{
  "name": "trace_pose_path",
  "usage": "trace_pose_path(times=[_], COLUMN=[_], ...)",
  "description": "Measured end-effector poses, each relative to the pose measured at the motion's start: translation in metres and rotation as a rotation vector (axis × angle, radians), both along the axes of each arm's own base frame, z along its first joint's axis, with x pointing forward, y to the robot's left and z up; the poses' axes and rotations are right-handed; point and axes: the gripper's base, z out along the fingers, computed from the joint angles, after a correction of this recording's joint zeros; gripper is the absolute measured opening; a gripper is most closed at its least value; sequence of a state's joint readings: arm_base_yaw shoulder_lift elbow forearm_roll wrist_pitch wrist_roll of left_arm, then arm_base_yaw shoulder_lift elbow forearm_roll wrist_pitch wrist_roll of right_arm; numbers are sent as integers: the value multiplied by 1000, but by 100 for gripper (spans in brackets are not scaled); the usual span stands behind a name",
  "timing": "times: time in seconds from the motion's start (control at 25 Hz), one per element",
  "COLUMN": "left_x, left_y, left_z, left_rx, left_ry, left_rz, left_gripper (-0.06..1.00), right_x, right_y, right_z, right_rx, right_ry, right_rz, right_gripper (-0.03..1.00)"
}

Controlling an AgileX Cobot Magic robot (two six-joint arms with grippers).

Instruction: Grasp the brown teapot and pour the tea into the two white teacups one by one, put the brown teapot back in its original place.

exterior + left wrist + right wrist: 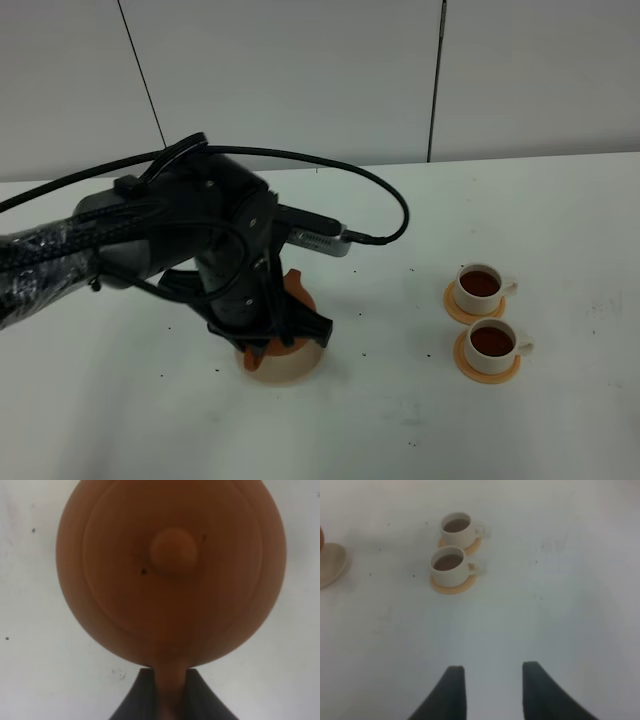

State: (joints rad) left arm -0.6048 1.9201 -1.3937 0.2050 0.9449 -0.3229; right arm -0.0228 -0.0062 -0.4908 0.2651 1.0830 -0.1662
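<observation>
Two cups (pixel 479 288) (pixel 492 346) have tea (pixel 480 283) in them, off to my right. My left hand (pixel 170 700) squeezes the teapot (pixel 170 575) handle, just over its mat (pixel 283 365). I must let go. My right hand (pixel 492 690) is empty, fingers apart.
</observation>
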Motion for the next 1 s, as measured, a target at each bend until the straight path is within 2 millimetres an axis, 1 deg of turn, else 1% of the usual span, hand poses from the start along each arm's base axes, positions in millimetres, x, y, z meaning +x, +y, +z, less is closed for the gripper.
trace_pose_path(times=[0.24,0.44,1.0], left_x=[-7,-11,-7], left_y=[6,9,11], left_z=[-21,-31,-32], left_rx=[-36,-30,-31], left_ry=[-21,-24,-61], left_rz=[13,9,-5], left_gripper=[17,17,17], right_x=[0,0,0], right_y=[0,0,0], right_z=[0,0,0], right_rx=[0,-1,-1], right_ry=[0,0,0], right_rz=[0,0,0], right_gripper=[27,27,27])
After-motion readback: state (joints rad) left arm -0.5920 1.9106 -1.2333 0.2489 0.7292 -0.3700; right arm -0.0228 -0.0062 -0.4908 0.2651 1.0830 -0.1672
